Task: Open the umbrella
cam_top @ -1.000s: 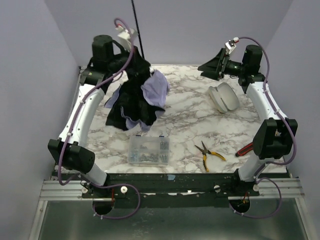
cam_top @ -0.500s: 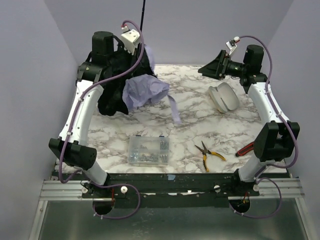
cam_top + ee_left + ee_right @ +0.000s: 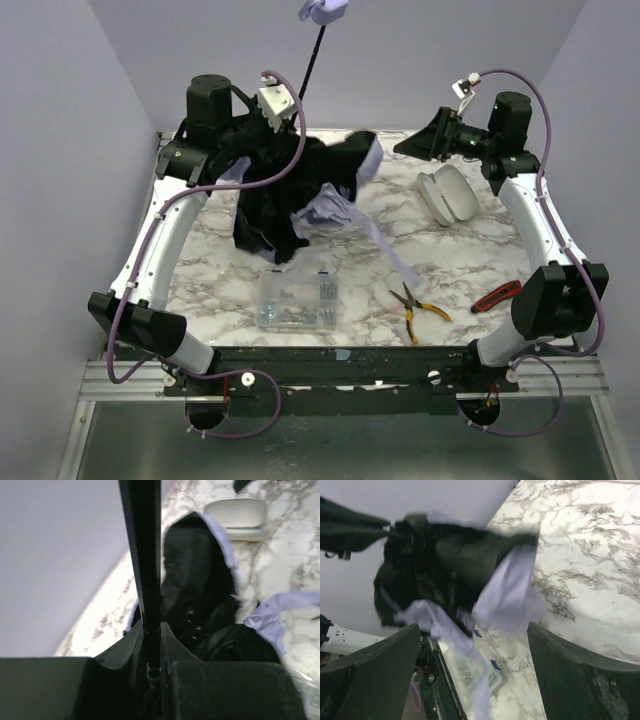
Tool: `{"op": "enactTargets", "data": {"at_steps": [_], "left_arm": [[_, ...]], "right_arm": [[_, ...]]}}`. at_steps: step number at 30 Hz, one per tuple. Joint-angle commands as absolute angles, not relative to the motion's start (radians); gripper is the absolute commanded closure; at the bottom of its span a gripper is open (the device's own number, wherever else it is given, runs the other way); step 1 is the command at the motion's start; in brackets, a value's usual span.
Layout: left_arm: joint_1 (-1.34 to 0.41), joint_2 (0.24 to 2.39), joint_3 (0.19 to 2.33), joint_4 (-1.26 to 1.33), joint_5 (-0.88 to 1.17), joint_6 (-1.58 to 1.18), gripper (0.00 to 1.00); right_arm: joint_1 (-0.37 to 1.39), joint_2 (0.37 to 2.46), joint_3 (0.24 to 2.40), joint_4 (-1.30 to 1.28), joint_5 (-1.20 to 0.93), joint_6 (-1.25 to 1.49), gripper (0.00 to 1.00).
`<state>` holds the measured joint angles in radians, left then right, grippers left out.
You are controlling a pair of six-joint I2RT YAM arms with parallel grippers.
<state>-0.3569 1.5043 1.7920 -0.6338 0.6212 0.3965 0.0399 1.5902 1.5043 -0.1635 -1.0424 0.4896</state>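
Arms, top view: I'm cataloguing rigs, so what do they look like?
Left arm and right arm match: white tubular links, bulky black joint housings, a looping purple cable each, a small white camera block at the wrist. Left tool and right tool are black.

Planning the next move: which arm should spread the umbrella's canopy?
Likely right. The right arm is free, jaws open and facing the canopy, while the left arm has its jaws shut on the umbrella shaft.
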Motion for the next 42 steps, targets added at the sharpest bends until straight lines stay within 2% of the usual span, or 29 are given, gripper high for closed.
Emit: {"op": "enactTargets", "data": {"at_steps": [1,8,10,14,17,18,22,24,31,36,39,42], "left_arm": [[-0.345,1.481,1.810,-0.466,0.682,0.390,1.00],[-0.360,1.485,1.794,-0.421,0.737,0.299,1.00],[-0.365,1.483,1.789,-0.414,0.757,0.277,1.00],[-0.390,1.470,1.763,-0.406,0.787,0.263,1.00],[-0.413,1.459,1.731,-0.382,0.778,0.262,1.00],[-0.418,1.459,1.732,-0.382,0.781,0.258,1.00],[-0.422,1.463,1.746,-0.363,0.798,0.206,1.00],[-0.420,1.464,1.756,-0.355,0.787,0.185,1.00],[-0.373,1.487,1.811,-0.303,0.819,0.060,1.00],[-0.354,1.513,1.845,-0.327,0.827,0.069,1.00],[-0.353,1.518,1.854,-0.356,0.856,0.108,1.00],[-0.361,1.512,1.836,-0.383,0.896,0.165,1.00]], "right_arm": [[0.105,1.542,1.483,-0.222,-1.010,0.375,0.10],[0.220,1.537,1.527,-0.297,-0.933,0.222,0.09],[0.262,1.528,1.534,-0.288,-0.907,0.183,0.15],[0.331,1.506,1.519,-0.211,-0.866,0.151,0.36],[0.380,1.518,1.522,-0.178,-0.852,0.124,0.41],[0.401,1.526,1.529,-0.190,-0.843,0.090,0.40],[0.464,1.549,1.539,-0.282,-0.795,-0.077,0.16],[0.475,1.545,1.523,-0.336,-0.779,-0.149,0.10],[0.504,1.423,1.332,-0.486,-0.693,-0.458,0.05],[0.505,1.332,1.251,-0.635,-0.605,-0.617,0.04],[0.505,1.277,1.249,-0.681,-0.613,-0.609,0.04],[0.505,1.281,1.348,-0.648,-0.688,-0.460,0.06]]}}
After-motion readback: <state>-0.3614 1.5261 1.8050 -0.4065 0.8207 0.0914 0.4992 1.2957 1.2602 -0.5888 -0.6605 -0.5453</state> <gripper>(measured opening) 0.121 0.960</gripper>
